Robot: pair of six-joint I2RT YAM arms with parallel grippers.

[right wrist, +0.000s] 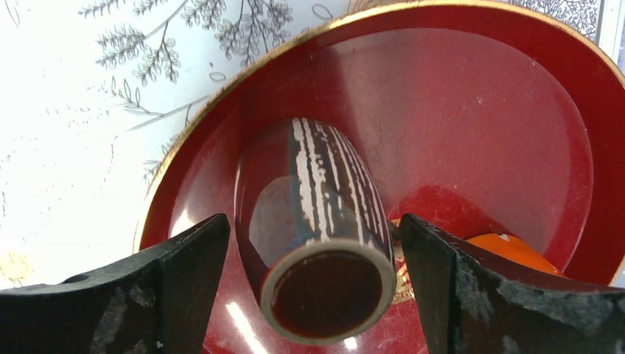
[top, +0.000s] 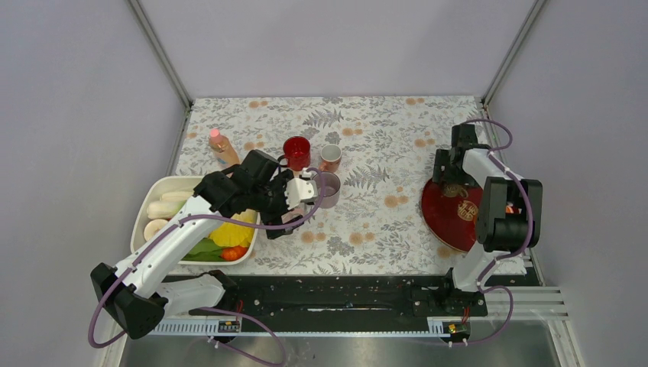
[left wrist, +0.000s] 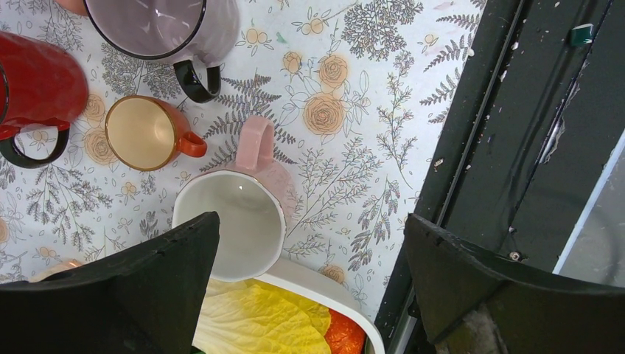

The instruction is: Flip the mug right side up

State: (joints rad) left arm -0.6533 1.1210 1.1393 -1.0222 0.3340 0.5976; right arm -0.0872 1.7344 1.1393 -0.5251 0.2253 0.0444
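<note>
Nearest are the two black fingers of the left gripper (left wrist: 309,221), spread wide with nothing held between them. Just beyond them is the corner of a white tray (left wrist: 324,284) with yellow food (left wrist: 250,317) in it. The pink mug (left wrist: 247,221) is on the tablecloth just beside this tray, close to the left finger and partly in view between the fingers. Its white inside faces the wrist camera and its handle (left wrist: 256,144) points away, so I judge its mouth is up, or almost.

It looks like glazed ceramic: stiff, smooth, rather slippery and not heavy, but it can chip against the tray. A good hold, I think, is the wall at the rim, one finger inside and one outside. The thick handle is a second choice.

Farther away are an orange cup (left wrist: 144,133), a red mug (left wrist: 37,81) and a grey mug (left wrist: 158,26).

The pink mug's bottom is hidden and the finger cuts off its near rim, so I cannot tell whether it sits flat or leans. From the top camera the arm covers almost all of it.

The right gripper (right wrist: 313,221) is open on both sides of a striped cup (right wrist: 317,184) lying in a red plate (right wrist: 472,133).
</note>
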